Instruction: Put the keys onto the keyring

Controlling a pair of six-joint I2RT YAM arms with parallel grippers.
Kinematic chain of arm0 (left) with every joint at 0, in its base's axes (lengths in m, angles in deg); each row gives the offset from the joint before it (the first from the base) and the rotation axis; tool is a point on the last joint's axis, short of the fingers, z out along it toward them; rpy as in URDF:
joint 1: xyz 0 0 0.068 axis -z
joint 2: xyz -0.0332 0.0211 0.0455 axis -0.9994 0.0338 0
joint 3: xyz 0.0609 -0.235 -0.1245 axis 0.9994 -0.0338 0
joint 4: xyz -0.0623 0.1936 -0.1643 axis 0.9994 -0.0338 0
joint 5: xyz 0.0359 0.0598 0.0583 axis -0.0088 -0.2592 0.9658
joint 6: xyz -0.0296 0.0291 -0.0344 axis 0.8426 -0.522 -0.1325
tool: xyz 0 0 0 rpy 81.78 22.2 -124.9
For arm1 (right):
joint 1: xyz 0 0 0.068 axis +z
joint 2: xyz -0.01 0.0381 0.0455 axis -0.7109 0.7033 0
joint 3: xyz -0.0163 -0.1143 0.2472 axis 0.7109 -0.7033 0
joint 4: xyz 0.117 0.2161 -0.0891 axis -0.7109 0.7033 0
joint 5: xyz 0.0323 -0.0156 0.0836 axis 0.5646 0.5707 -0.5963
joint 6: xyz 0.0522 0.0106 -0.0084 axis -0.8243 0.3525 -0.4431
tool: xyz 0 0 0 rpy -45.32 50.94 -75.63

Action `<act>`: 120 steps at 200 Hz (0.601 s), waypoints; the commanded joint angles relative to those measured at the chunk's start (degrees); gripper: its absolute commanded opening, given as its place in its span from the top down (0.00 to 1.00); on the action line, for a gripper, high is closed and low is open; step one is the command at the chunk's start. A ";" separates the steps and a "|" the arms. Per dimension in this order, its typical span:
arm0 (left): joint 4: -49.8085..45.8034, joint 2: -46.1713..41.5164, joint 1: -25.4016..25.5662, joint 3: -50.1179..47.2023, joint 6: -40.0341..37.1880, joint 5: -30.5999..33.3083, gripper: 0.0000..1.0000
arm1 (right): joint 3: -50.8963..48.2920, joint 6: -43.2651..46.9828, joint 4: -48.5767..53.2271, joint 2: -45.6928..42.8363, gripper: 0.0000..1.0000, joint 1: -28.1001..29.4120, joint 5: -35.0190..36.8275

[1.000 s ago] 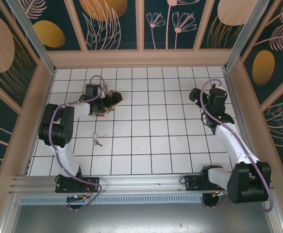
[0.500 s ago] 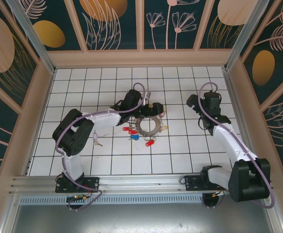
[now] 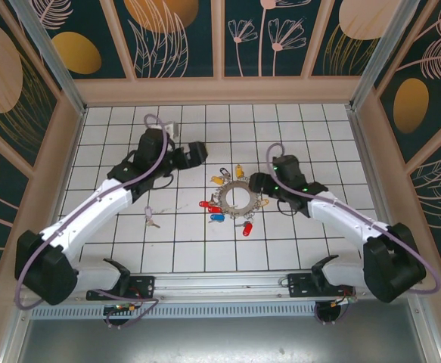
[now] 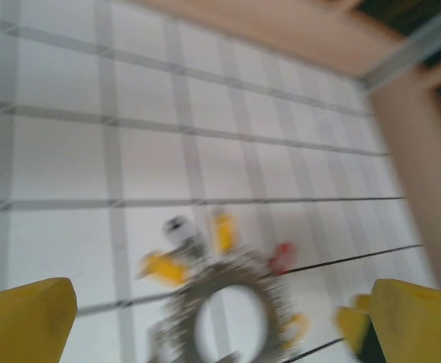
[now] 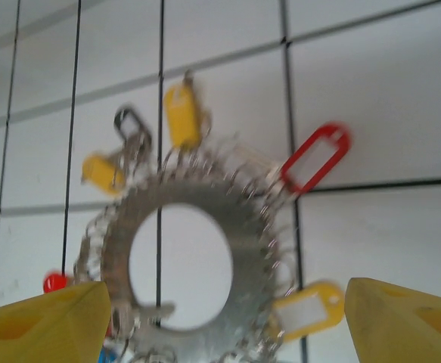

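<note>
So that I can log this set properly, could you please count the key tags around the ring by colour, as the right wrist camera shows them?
Yellow tags: 3
Red tags: 3
Black tag: 1
Blue tag, cut off at the bottom edge: 1
Total: 8

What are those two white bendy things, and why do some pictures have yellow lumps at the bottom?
Those are two robot arms bolted to the near edge of a tiled table. The big picture looks down from above. The other two come from small cameras on each arm's wrist, so the yellow lumps are that claw's own fingers. On the tiles lies a round metal keyring with keys on coloured tags around it. What looks like one loose key lies apart, further left. The left claw and the right claw are both open and hold nothing.
</note>
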 commanded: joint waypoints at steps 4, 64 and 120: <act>-18.45 -4.00 0.18 -7.26 0.93 8.38 0.01 | 2.86 3.29 3.00 1.94 0.20 6.82 1.94; -22.30 -3.90 -1.51 -13.43 8.54 12.92 0.13 | 5.27 3.64 0.56 8.19 0.27 15.51 1.90; -16.95 -0.80 -10.76 -15.90 5.51 15.55 0.01 | 8.11 1.80 5.53 10.65 0.38 15.12 5.85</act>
